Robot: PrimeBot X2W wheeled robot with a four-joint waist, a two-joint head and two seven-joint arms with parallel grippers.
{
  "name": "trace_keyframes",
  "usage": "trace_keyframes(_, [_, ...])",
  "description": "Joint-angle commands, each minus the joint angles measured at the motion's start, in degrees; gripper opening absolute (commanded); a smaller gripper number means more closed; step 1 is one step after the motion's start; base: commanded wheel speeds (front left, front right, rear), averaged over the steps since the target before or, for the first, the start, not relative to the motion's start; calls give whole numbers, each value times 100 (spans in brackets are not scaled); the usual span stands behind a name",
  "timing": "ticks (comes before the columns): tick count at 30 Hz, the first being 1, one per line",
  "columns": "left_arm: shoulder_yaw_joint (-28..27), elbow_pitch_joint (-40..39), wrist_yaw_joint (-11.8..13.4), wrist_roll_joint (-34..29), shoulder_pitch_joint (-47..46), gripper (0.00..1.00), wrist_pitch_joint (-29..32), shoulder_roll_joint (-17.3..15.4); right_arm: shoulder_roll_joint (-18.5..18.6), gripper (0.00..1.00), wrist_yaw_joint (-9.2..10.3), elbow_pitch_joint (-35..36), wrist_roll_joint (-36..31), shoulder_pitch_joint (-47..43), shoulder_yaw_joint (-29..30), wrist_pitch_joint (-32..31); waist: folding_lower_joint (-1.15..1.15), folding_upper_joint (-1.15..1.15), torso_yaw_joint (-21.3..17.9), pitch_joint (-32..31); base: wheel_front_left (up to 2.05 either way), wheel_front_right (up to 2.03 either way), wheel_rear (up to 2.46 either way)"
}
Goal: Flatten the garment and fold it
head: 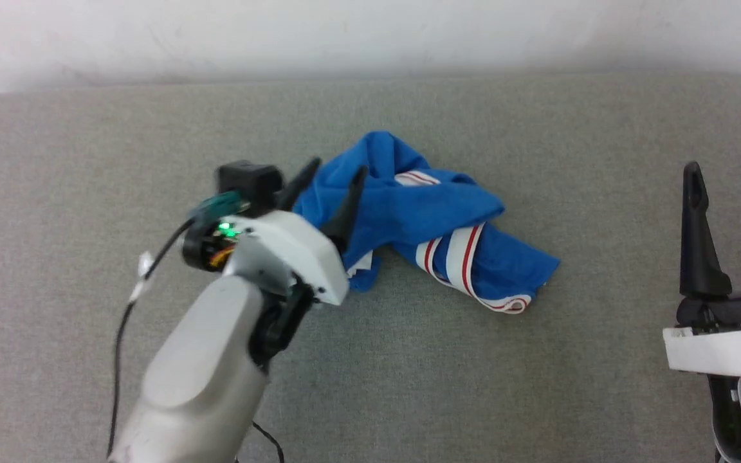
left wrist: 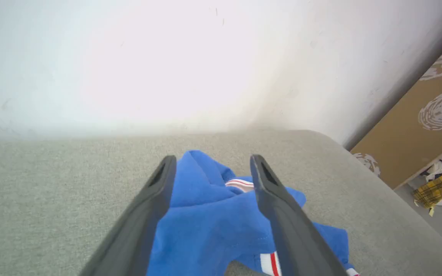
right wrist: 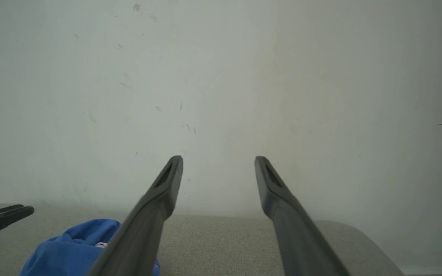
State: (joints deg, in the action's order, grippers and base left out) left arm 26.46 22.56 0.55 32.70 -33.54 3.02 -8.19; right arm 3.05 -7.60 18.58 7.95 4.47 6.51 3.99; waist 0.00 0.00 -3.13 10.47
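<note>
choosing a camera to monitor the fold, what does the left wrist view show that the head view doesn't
Left wrist view adds a brown patterned board and a yellow plaid cloth past the grey padded surface's corner. Head view adds the right gripper, jaws open, and the left arm's pale forearm. Both share the crumpled blue garment on that surface, with the left gripper open at it.
</note>
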Motion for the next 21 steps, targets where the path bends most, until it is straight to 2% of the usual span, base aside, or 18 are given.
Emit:
trace_keyframes(1, [-137,-369,82,-36,276,100,-264,-182,-17,100,11,-5,-5,-86,15,-28,0,0,24,-200,0,0,0])
trace_keyframes(8, [-804,-2580,654,-441,1678,100,-1517,-913,-17,100,11,-27,71,-451,146,-75,0,0,-13,-436,0,0,0])
trace_keyframes(13, [-1174,-3812,952,-990,3039,100,-1790,-1063,-17,100,11,-21,96,-770,201,-111,0,0,-14,-513,0,0,0])
trace_keyframes(16, [-1343,-4152,1112,-1415,3785,100,-1798,-967,-17,100,11,-53,118,-926,195,-133,0,0,-1,-556,0,0,0])
trace_keyframes(18, [-1422,-4298,1157,-1471,4143,100,-1799,-729,-17,100,11,-73,119,-1025,210,-161,0,0,63,-582,0,0,0])
trace_keyframes(21, [-1421,-4357,1045,-1594,4416,100,-1800,-473,-17,100,11,-68,61,-1124,187,-242,0,0,188,-605,0,0,0])
